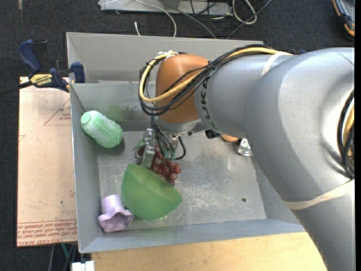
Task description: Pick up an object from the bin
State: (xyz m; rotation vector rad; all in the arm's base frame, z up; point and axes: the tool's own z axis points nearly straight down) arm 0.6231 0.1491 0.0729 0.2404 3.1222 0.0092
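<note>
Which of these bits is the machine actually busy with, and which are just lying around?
Busy with: gripper, low over the dark red grape bunch.
Lying about: green bowl, pale green lump, lilac toy, small silver piece.

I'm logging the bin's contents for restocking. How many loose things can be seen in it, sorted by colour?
Green: 2 (pale ribbed lump, bowl)
Lilac: 1 (crumpled lump)
Dark red: 1 (grape bunch)
Silvery: 1 (small piece)
Orange: 1 (sliver half under the arm)
Total: 6 in view
</note>
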